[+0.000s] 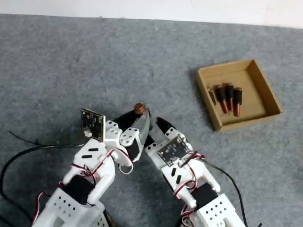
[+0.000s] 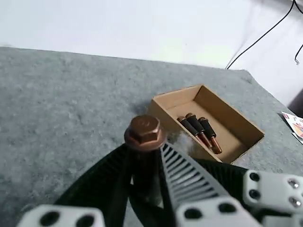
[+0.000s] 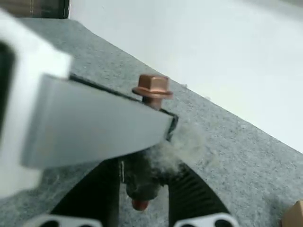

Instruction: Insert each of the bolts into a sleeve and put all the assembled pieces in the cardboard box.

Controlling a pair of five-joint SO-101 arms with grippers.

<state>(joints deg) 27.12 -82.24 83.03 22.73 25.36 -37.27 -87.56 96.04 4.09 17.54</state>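
A copper hex-head bolt (image 1: pixel 139 108) stands upright in my left gripper (image 1: pixel 139 118), which is opening around its shank just under the head (image 2: pixel 145 132). In the right wrist view the bolt (image 3: pixel 152 87) runs down into a black sleeve (image 3: pixel 142 182), and a copper tip shows below the sleeve. My right gripper (image 3: pixel 144 187) is shut on that sleeve, right beside and below the left gripper's grey finger (image 3: pixel 94 125). The cardboard box (image 1: pixel 246 122) lies at the right with several assembled pieces (image 1: pixel 229 98) inside; the left wrist view shows the box (image 2: pixel 175 93) and those pieces (image 2: pixel 199 130) ahead.
Grey carpet covers the table, bare between the grippers and the box. Both arms' white bodies and cables crowd the near edge, and a black cable (image 1: pixel 28 150) trails off to the left. A white wall runs along the far edge.
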